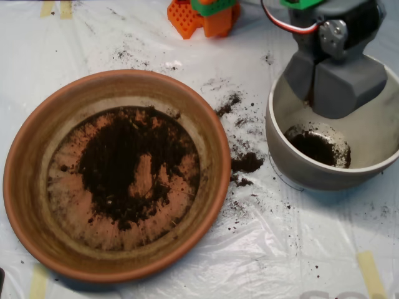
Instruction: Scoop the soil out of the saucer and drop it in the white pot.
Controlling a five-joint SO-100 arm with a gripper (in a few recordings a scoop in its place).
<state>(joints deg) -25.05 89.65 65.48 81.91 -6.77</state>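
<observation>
Most of the soil (128,165) is being held in the saucer (37,205), left of the white pot (324,177); some lies inside the pot, below the scoop (336,84), which is closed.

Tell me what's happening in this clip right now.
A robot arm's grey clamshell scoop hangs over the round off-white ceramic pot, which holds a small dark patch of soil at its bottom. The large shallow terracotta saucer at left still has crumbly dark soil spread across its middle. Spilled crumbs lie on the white table cover between saucer and pot.
</observation>
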